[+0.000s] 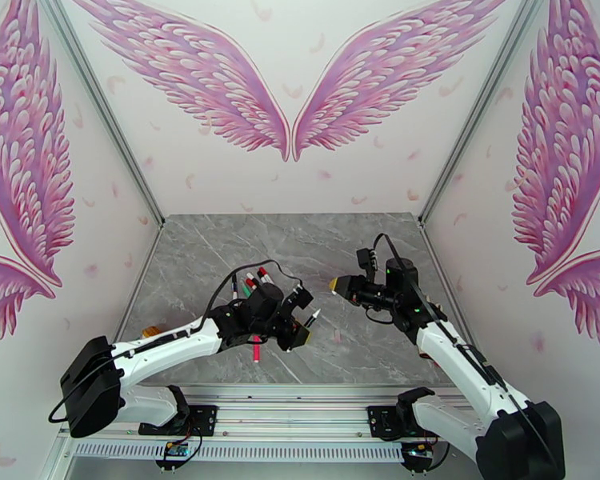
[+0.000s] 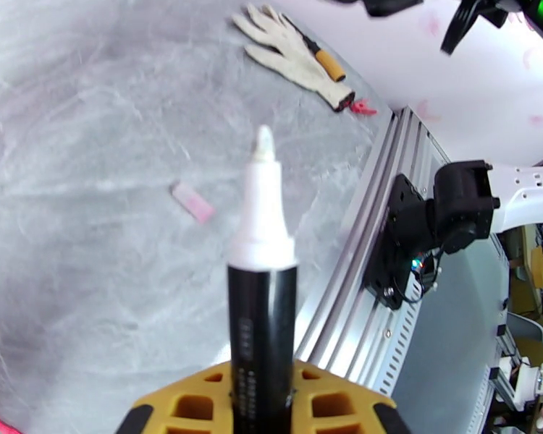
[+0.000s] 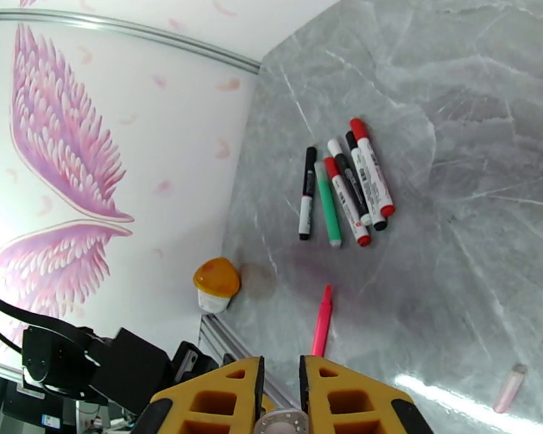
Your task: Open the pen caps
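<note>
Yellow left hand (image 2: 264, 390) grips an uncapped black pen (image 2: 263, 312); right hand (image 3: 281, 374) pinches a white cap (image 3: 281, 422).

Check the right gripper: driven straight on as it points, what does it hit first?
Likely the pink pen lying on the table, just ahead of the right gripper; depth is unclear.

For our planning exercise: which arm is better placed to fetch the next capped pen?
Probably left: the pens lie beside its wrist, though the left end effector must first drop the uncapped black pen. The right end effector is farther off.
</note>
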